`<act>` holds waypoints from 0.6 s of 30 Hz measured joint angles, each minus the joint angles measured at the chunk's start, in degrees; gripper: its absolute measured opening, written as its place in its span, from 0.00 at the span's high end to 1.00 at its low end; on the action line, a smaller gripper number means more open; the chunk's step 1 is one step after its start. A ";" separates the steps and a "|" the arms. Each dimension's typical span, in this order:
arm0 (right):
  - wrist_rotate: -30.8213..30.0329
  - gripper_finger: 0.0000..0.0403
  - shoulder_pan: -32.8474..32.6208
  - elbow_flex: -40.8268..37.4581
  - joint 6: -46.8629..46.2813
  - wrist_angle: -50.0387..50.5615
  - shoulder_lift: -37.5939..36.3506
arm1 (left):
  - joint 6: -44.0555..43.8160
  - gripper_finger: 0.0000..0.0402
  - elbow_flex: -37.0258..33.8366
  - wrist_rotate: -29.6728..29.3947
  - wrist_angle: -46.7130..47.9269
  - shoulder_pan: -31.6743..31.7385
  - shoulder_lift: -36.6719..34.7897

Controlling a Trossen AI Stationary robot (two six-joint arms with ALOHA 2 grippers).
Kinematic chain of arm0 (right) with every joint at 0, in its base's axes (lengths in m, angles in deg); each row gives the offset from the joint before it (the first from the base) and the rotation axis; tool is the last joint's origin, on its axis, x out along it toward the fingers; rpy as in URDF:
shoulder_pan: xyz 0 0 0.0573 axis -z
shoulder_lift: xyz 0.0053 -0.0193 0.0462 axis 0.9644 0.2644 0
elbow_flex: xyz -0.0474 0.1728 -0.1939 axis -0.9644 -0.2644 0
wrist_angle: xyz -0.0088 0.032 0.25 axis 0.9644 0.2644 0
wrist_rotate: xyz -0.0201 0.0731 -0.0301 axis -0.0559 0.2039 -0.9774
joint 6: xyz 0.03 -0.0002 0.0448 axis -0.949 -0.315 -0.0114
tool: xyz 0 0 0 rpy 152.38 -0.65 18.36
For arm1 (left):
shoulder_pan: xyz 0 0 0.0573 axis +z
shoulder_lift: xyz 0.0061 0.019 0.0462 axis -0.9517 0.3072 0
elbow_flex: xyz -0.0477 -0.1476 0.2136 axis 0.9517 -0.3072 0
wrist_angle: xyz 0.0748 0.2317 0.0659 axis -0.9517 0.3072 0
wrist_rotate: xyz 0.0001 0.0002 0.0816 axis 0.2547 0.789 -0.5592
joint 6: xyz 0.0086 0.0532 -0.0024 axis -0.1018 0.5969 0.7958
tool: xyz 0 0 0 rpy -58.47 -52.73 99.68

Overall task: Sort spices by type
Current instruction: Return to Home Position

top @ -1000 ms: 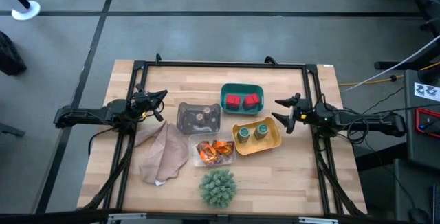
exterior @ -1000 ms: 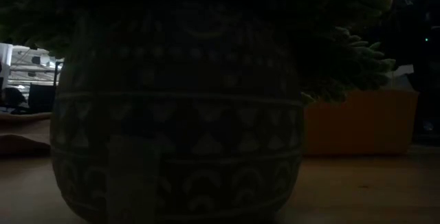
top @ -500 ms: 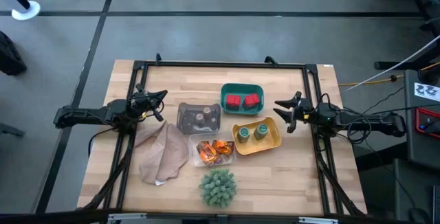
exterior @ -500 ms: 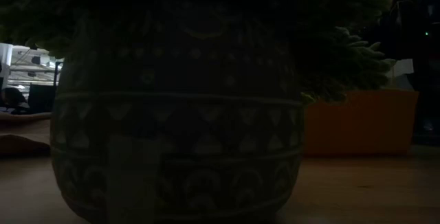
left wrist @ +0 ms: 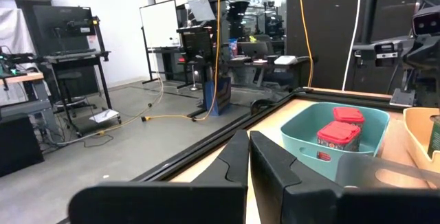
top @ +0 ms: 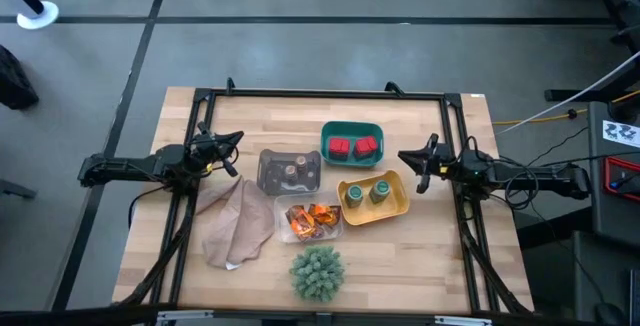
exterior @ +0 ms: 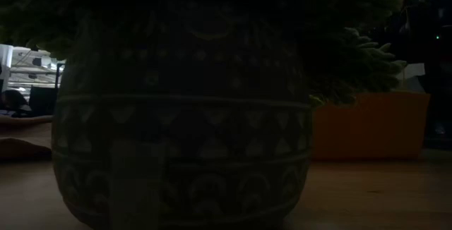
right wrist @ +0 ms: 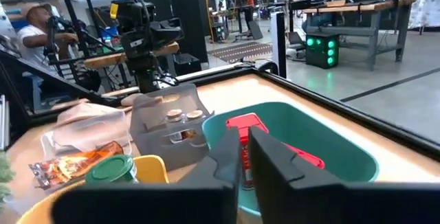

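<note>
Right tool [right wrist: 243, 136] narrow, empty, over the counter [top: 420, 256] just right of the yellow tray [top: 400, 204]. Left tool [left wrist: 248, 136] narrow, empty, left of the grey tray [top: 268, 178].

Red tubs [top: 340, 147] in teal tray [top: 351, 125], green jars [top: 355, 195] in yellow tray, sachets [top: 312, 219] in clear tray [top: 284, 228], small jars [top: 291, 170] in grey tray.

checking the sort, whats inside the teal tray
Two red tubs, side by side, in the teal tray. Nothing else shows; the floor under them is covered.
</note>
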 joint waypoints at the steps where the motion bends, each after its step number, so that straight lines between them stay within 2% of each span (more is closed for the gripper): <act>1: -0.01 0.93 0.00 -0.01 0.62 0.06 0.00 | 0.00 1.00 0.00 0.00 -0.02 -0.02 0.02; 5: 0.02 0.99 0.00 -0.02 1.23 1.44 0.02 | 0.00 1.00 0.00 0.00 -0.02 0.00 0.00; 12: 0.06 0.97 0.00 -0.04 1.23 7.00 -0.20 | 0.00 1.00 0.00 -0.01 0.00 -0.01 0.01; 18: 0.56 0.97 -0.02 0.00 1.21 7.48 -6.16 | 0.00 1.00 0.00 0.00 -0.02 -0.01 0.00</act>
